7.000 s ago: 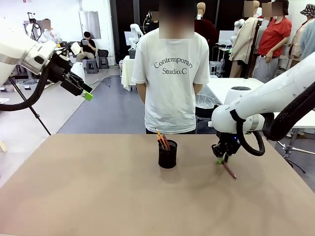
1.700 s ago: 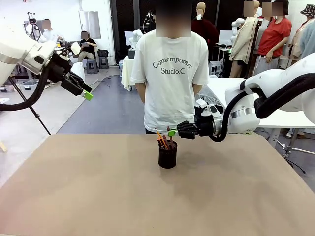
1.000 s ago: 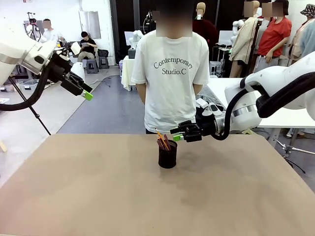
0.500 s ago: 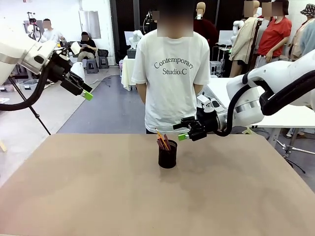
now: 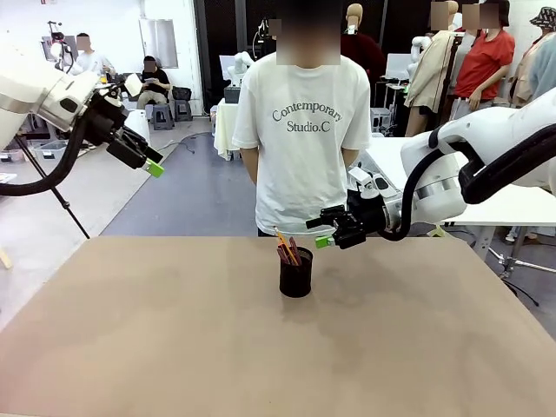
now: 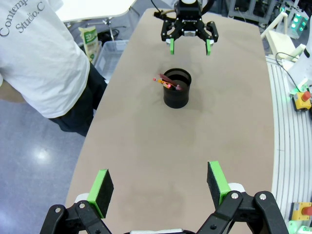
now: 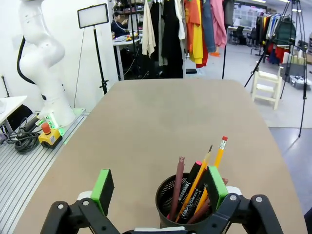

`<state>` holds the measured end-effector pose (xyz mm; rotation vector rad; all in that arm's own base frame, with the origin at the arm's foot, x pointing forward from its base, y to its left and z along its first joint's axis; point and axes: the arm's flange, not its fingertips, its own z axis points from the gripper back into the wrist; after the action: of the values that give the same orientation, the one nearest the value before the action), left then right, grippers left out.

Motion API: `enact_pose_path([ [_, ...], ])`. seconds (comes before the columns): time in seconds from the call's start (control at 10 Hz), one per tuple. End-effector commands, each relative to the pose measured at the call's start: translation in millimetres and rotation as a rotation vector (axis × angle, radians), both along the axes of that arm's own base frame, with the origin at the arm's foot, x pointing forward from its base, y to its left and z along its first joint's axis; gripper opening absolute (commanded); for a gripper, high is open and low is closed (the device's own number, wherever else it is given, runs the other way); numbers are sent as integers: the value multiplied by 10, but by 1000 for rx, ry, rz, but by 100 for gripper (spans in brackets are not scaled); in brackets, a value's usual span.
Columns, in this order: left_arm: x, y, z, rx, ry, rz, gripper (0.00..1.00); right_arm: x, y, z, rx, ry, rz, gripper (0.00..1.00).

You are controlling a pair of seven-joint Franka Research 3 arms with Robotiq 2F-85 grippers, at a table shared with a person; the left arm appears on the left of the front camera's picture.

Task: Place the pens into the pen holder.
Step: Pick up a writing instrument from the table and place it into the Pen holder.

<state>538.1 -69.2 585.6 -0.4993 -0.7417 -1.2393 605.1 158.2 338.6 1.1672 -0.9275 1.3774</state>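
Pens in the holder, both grippers empty.
Pens [image 7: 195, 187] stand in the pen holder [image 5: 295, 272] mid-worktop [image 5: 174, 347]; right gripper [image 5: 320, 232] hovers just right of it, fingers spread, empty; left gripper [image 5: 153, 162] high at far left, fingers wide apart.

The pen holder [image 7: 187, 201] hides the lower ends of the pens [image 7: 195, 187]; its base is in full view.
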Motion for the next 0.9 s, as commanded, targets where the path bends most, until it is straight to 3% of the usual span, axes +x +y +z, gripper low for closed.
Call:
enact_pose_path([
  [0.0,11,23,5,5,-10,-5,100,0,0,1,0,0,0,100],
  [0.1,11,23,5,5,-10,-5,100,-180,-56,154,-53,32,39,100],
  [0.2,11,23,5,5,-10,-5,100,-156,-206,339,-100,39,60,100],
  [0.6,11,23,5,5,-10,-5,100,-370,-629,829,-231,65,-38,100],
  [0.8,11,23,5,5,-10,-5,100,-308,-901,1022,-312,65,-68,100],
])
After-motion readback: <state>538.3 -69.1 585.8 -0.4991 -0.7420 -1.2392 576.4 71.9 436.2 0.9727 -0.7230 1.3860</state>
